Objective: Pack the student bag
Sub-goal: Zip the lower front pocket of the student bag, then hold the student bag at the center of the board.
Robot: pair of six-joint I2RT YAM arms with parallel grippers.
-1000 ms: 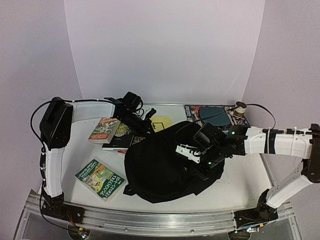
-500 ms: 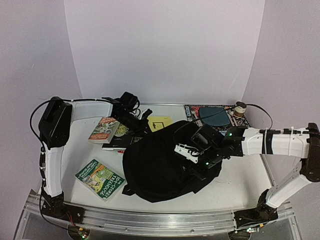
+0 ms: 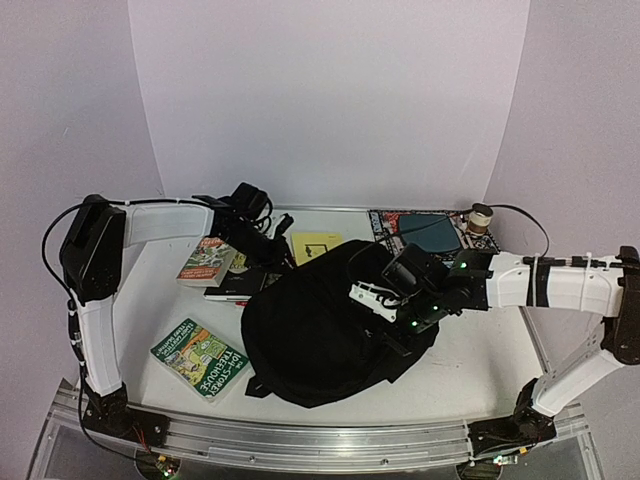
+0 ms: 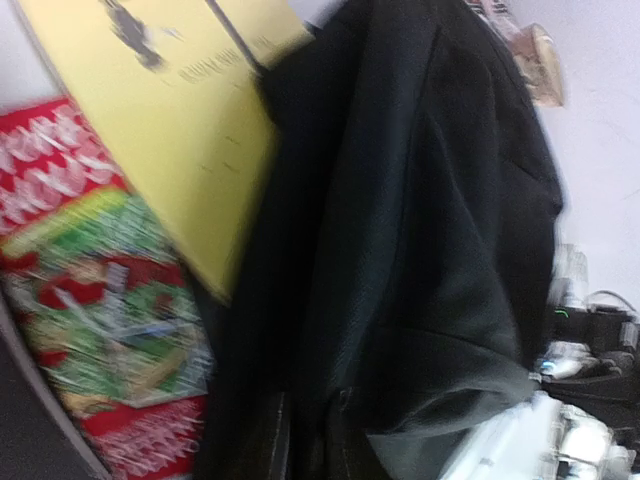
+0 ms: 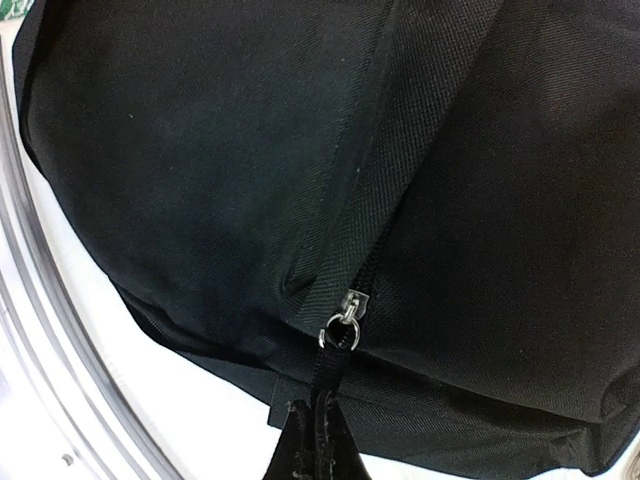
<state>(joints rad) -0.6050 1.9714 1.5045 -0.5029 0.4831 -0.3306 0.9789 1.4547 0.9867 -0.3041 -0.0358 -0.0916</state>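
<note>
Since a second ago the left arm has drawn back toward its own side, and the student bag (image 3: 320,330) has slid slightly left with it, uncovering more of the yellow book (image 3: 315,244).

On the white table (image 3: 480,350), a green book (image 3: 200,358) lies alone at the near left. Behind it sits a small stack of books (image 3: 212,262) with a red and green cover on top. The left gripper (image 3: 268,240) hovers low between that stack and the yellow book, at the bag's far left corner. Its wrist view is blurred but shows its fingertips close together on the bag's black fabric, though I cannot tell whether it has hold of anything.

The black bag lies slumped across the middle of the table, touching the stack.

The right gripper (image 5: 312,445) reaches over the bag's right half, its fingertips pinched tight on the black zipper pull (image 5: 322,385), which hangs from the metal slider (image 5: 345,315).

At the far right lies a teal item (image 3: 428,230) on a patterned cover.
</note>
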